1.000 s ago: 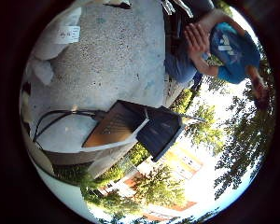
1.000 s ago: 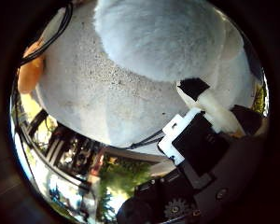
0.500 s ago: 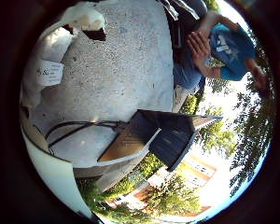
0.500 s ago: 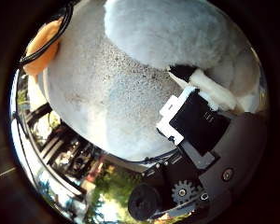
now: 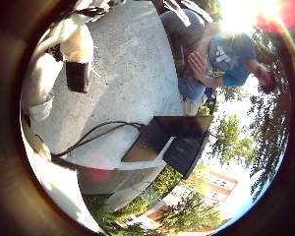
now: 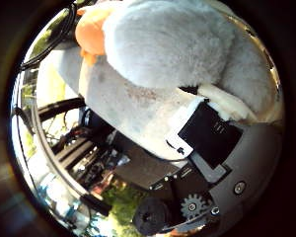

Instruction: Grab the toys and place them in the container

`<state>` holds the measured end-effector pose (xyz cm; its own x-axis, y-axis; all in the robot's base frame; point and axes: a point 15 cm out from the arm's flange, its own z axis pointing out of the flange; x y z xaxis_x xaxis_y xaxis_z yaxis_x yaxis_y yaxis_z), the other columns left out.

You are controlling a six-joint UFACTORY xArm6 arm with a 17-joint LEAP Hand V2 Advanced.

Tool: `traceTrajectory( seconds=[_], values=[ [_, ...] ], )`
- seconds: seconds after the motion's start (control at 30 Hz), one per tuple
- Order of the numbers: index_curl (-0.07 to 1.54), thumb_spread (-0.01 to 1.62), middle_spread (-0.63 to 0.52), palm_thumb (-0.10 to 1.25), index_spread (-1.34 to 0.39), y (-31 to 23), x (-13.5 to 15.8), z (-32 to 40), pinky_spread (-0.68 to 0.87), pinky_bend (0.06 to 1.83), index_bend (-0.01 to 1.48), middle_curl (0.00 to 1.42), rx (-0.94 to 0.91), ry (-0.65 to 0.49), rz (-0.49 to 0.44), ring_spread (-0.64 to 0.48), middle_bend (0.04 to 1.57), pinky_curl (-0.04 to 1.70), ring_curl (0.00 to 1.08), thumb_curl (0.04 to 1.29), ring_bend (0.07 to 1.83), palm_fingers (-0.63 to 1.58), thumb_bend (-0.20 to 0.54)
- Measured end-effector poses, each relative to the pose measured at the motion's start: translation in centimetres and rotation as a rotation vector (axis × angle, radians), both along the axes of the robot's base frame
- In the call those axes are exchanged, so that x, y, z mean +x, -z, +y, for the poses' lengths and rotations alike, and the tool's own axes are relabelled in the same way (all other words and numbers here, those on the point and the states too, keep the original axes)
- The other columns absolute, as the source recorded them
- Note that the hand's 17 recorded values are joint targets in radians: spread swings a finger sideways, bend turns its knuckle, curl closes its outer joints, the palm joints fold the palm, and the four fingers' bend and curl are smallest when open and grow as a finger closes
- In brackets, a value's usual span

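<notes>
A fluffy grey-white plush toy point(image 6: 167, 44) fills much of the thumb side view, tight against the palm, with a separate orange toy beyond it. My right hand point(image 6: 207, 138) has a white and black finger point(image 6: 222, 106) curled into the toy's fur. In the little finger side view, a white limb of the toy point(image 5: 44, 78) with a tag hangs beside a black fingertip point(image 5: 77, 76). A dark device with a cable and hood-like panels stands on the concrete ground point(image 5: 132, 73) some way from the hand.
A person point(image 5: 221, 59) in a blue shirt sits on the ground beyond the dark device, touching nothing. Trees and a brick building point(image 5: 211, 187) lie past the concrete's edge. Dark frame parts point(image 6: 84, 148) show beside the toy.
The whole picture has shifted, so the hand has moved and tilted with the toy still against the palm. The ground now looks farther off, and the separate orange toy shows more.
</notes>
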<state>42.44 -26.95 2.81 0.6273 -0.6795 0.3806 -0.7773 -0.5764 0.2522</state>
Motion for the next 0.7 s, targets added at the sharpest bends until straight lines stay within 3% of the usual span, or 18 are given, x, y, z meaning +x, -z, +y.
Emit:
traceTrajectory(
  seconds=[0.27,0.33,0.47,0.57,0.7],
  values=[
    [-0.01,1.10,-0.29,1.02,-1.05,-7.6,-2.3,5.4,0.17,1.41,0.92,1.18,0.073,0.031,-0.064,-0.13,1.08,0.88,0.90,0.61,1.33,0.97,-0.017],
    [-0.02,1.10,-0.29,1.02,-1.06,-8.4,-3.7,7.3,0.16,1.42,0.95,1.19,0.138,0.081,-0.025,-0.14,1.09,0.89,0.90,0.62,1.34,0.96,-0.018],
    [-0.01,1.09,-0.28,1.02,-1.07,-10.1,-7.6,15.0,0.15,1.42,1.00,1.20,0.370,0.195,0.156,-0.14,1.10,0.91,0.91,0.64,1.35,0.95,-0.016],
    [-0.01,1.09,-0.28,1.03,-1.08,-15.2,-6.6,21.5,0.15,1.42,1.03,1.21,0.507,0.154,0.212,-0.14,1.11,0.92,0.91,0.65,1.36,0.94,-0.015],
    [-0.02,1.09,-0.28,1.03,-1.08,-21.1,-3.3,28.4,0.14,1.43,1.07,1.22,0.558,0.083,0.149,-0.14,1.12,0.94,0.92,0.66,1.37,0.93,-0.017]
  ],
)
